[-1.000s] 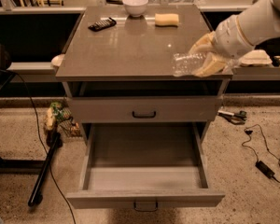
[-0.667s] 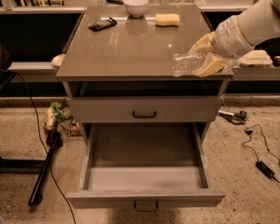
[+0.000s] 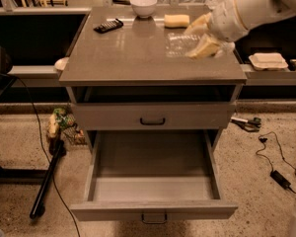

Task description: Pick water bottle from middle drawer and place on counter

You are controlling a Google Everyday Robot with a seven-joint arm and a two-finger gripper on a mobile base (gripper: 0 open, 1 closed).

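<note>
The water bottle (image 3: 179, 43) is clear and crinkly and lies sideways between the yellowish fingers (image 3: 205, 47) of my gripper (image 3: 201, 35). The gripper is shut on it, just above the right rear part of the glossy grey-brown counter (image 3: 128, 58); I cannot tell whether the bottle touches the surface. My white arm reaches in from the upper right. The middle drawer (image 3: 153, 209) is pulled fully out below, and its deep tray holds nothing.
A white bowl (image 3: 143, 5), a yellow sponge (image 3: 176, 20) and a black handset (image 3: 108, 25) sit at the counter's back. The shallower upper drawer (image 3: 153, 116) is closed. A white container (image 3: 269, 59) lies on the right ledge. Cables (image 3: 281, 177) and a black pole (image 3: 47, 181) lie on the floor.
My gripper has carried the bottle from the counter's right front edge farther back and slightly left over the counter. The drawer has not moved.
</note>
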